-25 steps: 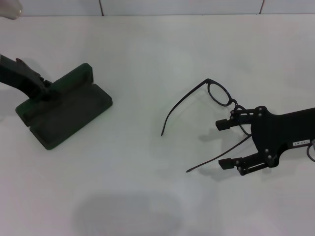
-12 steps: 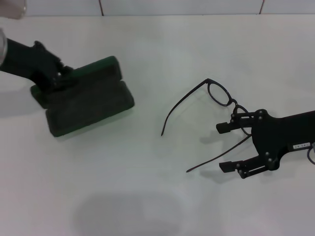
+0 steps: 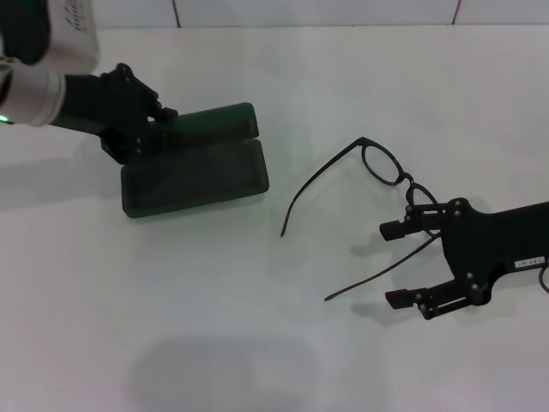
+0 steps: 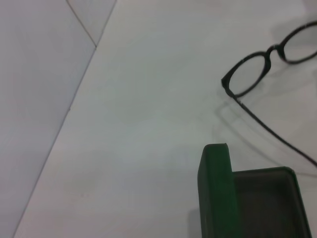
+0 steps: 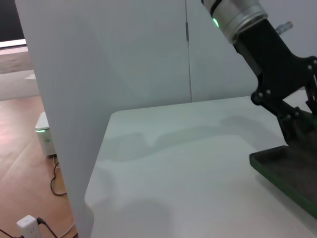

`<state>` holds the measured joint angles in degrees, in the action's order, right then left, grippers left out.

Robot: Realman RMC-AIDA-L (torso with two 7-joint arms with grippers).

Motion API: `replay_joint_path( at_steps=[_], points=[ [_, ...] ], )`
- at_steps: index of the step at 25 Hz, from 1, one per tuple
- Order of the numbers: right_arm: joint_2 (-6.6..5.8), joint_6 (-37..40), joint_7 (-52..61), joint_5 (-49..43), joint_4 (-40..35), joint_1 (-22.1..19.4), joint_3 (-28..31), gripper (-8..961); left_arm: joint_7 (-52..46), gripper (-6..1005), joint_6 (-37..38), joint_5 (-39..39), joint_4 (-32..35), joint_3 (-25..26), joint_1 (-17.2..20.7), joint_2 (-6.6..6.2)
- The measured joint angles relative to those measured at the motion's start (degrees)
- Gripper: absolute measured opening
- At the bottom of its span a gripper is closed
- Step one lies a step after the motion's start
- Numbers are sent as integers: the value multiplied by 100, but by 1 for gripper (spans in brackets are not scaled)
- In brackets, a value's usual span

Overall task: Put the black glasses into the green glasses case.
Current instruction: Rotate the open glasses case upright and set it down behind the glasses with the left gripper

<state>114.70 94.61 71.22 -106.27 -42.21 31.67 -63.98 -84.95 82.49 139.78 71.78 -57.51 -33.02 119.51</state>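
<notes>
1. The left gripper (image 3: pixel 141 129) is over by the desk's (image 3: pixel 257 343) far left corner, and its jaws are clamped on the back end of the green glasses case (image 3: pixel 196 172). The case is lying open with the lid standing up along its far side.

2. The black glasses (image 3: pixel 377 167) sit right of the desk's middle with the temples unfolded and pointing toward the near edge. They're close to the case. One temple runs between the jaws of the right gripper (image 3: pixel 412 264).

3. The right gripper is near the right edge of the desk. Its jaws are spread apart and hold nothing. They straddle that near temple, just beside the lens.

4. My read is that this step is about getting the case parked close to the glasses while the right side lines up a pinch.

5. To do it well, I'd set the case flat with the open tray facing up and the lid out of the way. Then close slowly on the frame near the hinge, not mid-temple. Those arms are thin and will probably twist or slide on the smooth desk.

6. Writing: there's a small white label on the right arm and lettering on the left arm's white cuff, but I can't read either. No lettering visible on the case from here.
</notes>
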Motion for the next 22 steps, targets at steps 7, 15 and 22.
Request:
replay_joint_path(
  at_steps=[7, 15, 22],
  points=[
    [-1, 9, -5, 0, 7, -42, 0, 846, 117, 209, -580, 1, -95, -470, 113, 2],
    [0, 14, -8, 1, 25, -48, 0, 845, 114, 211, -639, -126, -272, -725, 76, 15],
    [0, 14, -11, 1, 38, -48, 0, 845, 98, 213, -693, -339, -284, -928, 116, 24]
  ],
)
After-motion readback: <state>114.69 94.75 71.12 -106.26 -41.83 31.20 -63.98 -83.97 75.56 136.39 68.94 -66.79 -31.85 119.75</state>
